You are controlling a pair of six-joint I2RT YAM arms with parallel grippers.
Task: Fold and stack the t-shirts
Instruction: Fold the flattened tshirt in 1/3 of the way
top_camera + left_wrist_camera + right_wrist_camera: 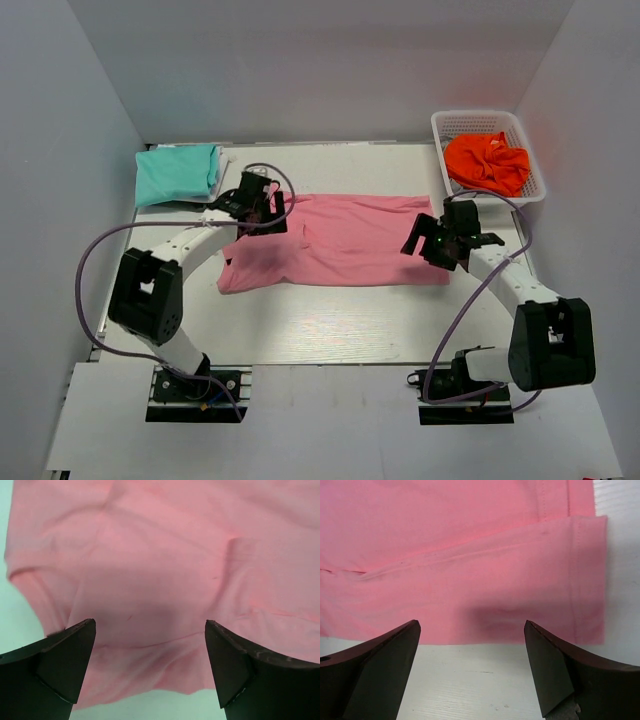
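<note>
The pink t-shirt (340,240) lies folded into a long band across the middle of the table. The teal t-shirt (178,173) lies folded at the back left. My left gripper (262,208) is open and empty above the pink shirt's left end; the left wrist view shows rumpled pink cloth (160,570) between the fingers (70,655). My right gripper (432,240) is open and empty over the shirt's right end; the right wrist view shows the hemmed edge (520,590) just beyond the fingers (547,670).
A white basket (452,126) at the back right holds an orange garment (488,163). White walls close in the table on the left, back and right. Bare table (340,320) lies in front of the pink shirt.
</note>
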